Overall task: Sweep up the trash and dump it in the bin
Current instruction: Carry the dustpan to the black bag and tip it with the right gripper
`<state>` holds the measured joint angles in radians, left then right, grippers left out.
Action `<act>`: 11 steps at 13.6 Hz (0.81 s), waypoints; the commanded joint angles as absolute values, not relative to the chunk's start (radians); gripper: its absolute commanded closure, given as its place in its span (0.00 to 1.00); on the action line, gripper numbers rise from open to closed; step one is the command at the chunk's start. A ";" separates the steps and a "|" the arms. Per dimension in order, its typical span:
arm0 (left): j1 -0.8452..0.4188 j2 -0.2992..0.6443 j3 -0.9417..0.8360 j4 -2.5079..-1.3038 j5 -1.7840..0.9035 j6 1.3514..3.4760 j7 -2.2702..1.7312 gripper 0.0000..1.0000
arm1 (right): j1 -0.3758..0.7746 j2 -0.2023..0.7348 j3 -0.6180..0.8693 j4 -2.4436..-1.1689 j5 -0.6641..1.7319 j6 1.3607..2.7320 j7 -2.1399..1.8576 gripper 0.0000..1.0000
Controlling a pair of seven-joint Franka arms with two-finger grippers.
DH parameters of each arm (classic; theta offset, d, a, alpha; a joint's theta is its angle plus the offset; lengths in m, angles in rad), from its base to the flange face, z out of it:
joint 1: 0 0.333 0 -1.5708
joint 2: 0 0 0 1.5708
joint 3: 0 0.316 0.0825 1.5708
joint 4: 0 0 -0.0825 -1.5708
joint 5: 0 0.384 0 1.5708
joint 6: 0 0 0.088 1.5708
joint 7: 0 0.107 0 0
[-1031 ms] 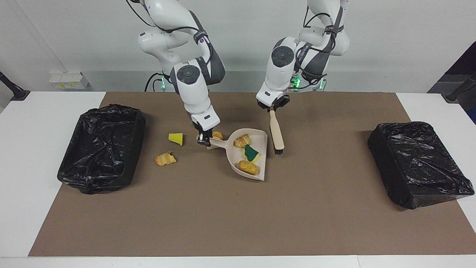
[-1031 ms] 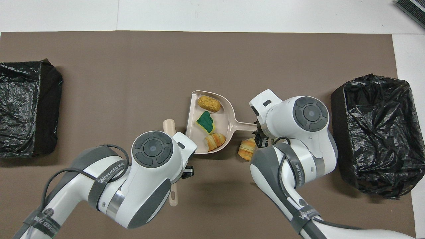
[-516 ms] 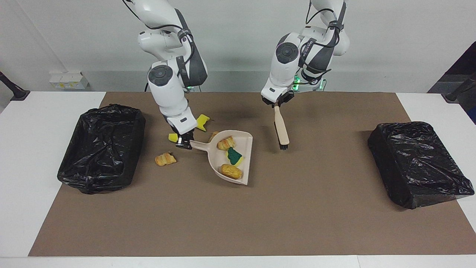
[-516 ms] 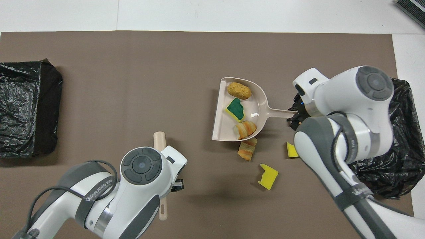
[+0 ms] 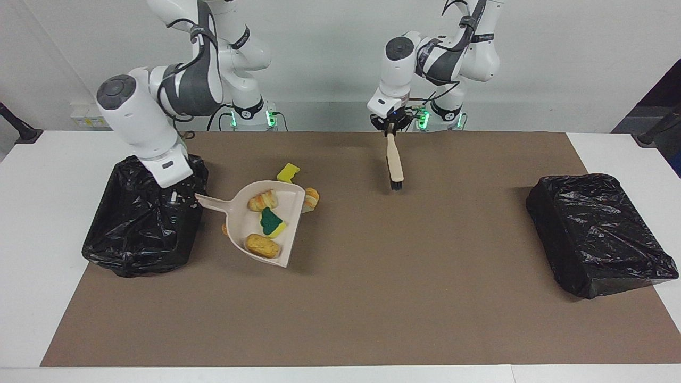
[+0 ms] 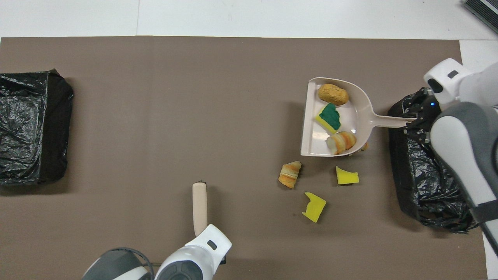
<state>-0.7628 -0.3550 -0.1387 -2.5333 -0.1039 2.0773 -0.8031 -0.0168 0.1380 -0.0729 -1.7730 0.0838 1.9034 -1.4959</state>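
My right gripper [image 5: 176, 198] is shut on the handle of the beige dustpan [image 5: 238, 211], which hangs high above the mat beside the black-lined bin [image 5: 139, 223]. In the pan [image 6: 356, 116] lie three pieces of trash: a tan bread lump [image 6: 333, 94], a green-and-yellow sponge piece [image 6: 329, 116] and a croissant-like lump [image 6: 341, 141]. More trash lies on the mat, nearer to the robots than the pan: a croissant lump [image 6: 290, 175] and two yellow foam chunks [image 6: 347, 176] [image 6: 314, 207]. Over the mat near the robots, my left gripper [image 5: 391, 131] is shut on the beige brush [image 5: 394, 162].
A second black-lined bin [image 5: 596, 234] stands at the left arm's end of the table. The brown mat [image 5: 404, 298] covers most of the white table. A small orange scrap [image 6: 365, 146] peeks out from under the pan.
My right arm has carried the loaded dustpan across the mat to the bin at its own end. My left arm has pulled the brush back toward the robots.
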 commanded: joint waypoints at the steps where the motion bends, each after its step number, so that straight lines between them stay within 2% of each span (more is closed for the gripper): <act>1: -0.854 -0.338 -0.127 -2.548 -0.141 2.147 -0.868 1.00 | -0.106 0.137 -0.064 -1.727 0.039 1.870 -1.627 1.00; 6: -0.963 -0.198 -0.129 -2.482 -0.204 2.278 -0.959 1.00 | -0.253 0.135 -0.066 -1.700 -0.090 1.865 -1.817 1.00; 8: -1.011 -0.180 -0.129 -2.471 -0.222 2.299 -1.006 1.00 | -0.287 0.124 -0.066 -1.662 -0.147 1.862 -1.889 1.00; 11: -1.014 -0.170 -0.129 -2.471 -0.224 2.296 -1.003 1.00 | -0.339 0.095 -0.067 -1.652 -0.222 1.859 -1.986 1.00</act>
<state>-0.9956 -0.1760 -0.1444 -2.4808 -0.2064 2.2883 -0.9951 -0.3052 0.1230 -0.0793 -1.6655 -0.1823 1.8857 -1.9236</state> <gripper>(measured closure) 0.744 0.678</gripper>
